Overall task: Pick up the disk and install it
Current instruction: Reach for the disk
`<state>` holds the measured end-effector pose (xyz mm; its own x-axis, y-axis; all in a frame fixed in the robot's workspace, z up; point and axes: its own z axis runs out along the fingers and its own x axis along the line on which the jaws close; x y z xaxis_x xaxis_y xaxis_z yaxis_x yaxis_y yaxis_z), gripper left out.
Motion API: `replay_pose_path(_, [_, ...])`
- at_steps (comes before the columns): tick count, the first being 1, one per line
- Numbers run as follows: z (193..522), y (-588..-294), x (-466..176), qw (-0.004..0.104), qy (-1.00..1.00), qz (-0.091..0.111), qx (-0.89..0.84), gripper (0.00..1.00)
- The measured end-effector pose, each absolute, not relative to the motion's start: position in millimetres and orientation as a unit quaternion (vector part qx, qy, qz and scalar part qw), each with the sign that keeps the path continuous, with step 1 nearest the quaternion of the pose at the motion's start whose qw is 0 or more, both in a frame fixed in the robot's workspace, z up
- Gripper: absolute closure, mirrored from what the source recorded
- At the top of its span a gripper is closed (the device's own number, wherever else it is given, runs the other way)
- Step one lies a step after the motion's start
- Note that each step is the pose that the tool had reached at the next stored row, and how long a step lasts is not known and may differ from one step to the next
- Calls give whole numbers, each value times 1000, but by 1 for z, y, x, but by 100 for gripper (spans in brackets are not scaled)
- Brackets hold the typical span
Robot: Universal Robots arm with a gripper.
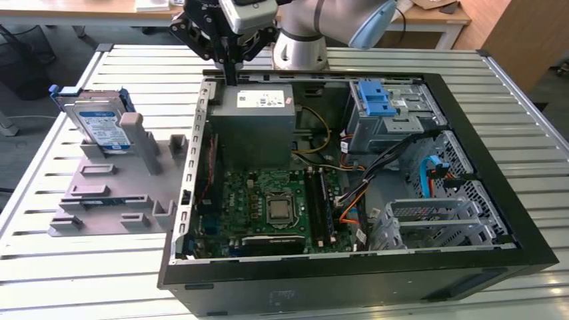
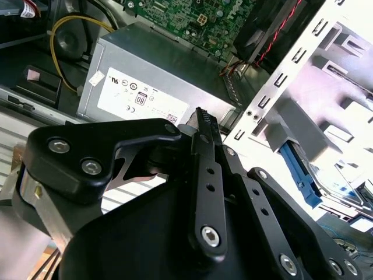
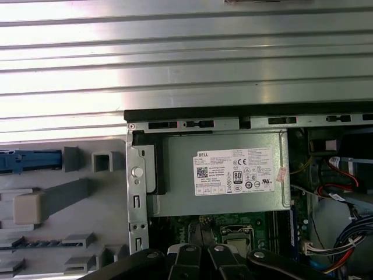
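While the disk (image 1: 100, 127) stands upright in the grey holder (image 1: 116, 193) near the table's (image 1: 53, 280) far edge on the exterior view's left, propped so its edges stay open to a grasp, my gripper (image 1: 231, 79) hangs empty above the power supply (image 1: 253, 117) at the open computer case's (image 1: 356, 280) far corner, fingers (image 2: 204, 125) pressed together on nothing.

Exterior view: high, angled down over the open computer case (image 1: 356, 193) on the slatted bench (image 1: 80, 267). Both wrist views: close above the case, sharing the grey power-supply box (image 2: 157, 70) (image 3: 224, 172).
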<state>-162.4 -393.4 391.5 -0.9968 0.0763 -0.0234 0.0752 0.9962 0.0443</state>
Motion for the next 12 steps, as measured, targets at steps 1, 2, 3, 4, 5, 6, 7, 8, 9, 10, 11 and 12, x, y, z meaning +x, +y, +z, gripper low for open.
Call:
replay_pose_path(1, [391, -393, -163, 13, 999, 22, 38, 89])
replay_pose_path(2, [391, -393, -163, 13, 999, 22, 38, 89])
replay_pose_path(3, [391, -393, -163, 13, 999, 22, 38, 89])
replay_pose_path(4, [391, -393, -163, 12, 999, 22, 38, 89])
replay_pose_path(5, [391, -393, -163, 13, 999, 22, 38, 89])
replay_pose_path(6, [391, -393, -164, 12, 999, 22, 38, 89])
replay_pose_path(7, [391, -393, -164, 13, 999, 22, 38, 89])
replay_pose_path(8, [391, -392, -164, 12, 999, 22, 38, 89])
replay_pose_path(9, [391, -392, -164, 12, 999, 22, 38, 89])
replay_pose_path(10, [391, -392, -165, 12, 999, 22, 38, 89])
replay_pose_path(11, [391, -392, -165, 12, 999, 22, 38, 89])
replay_pose_path(12, [391, -392, -165, 13, 999, 22, 38, 89])
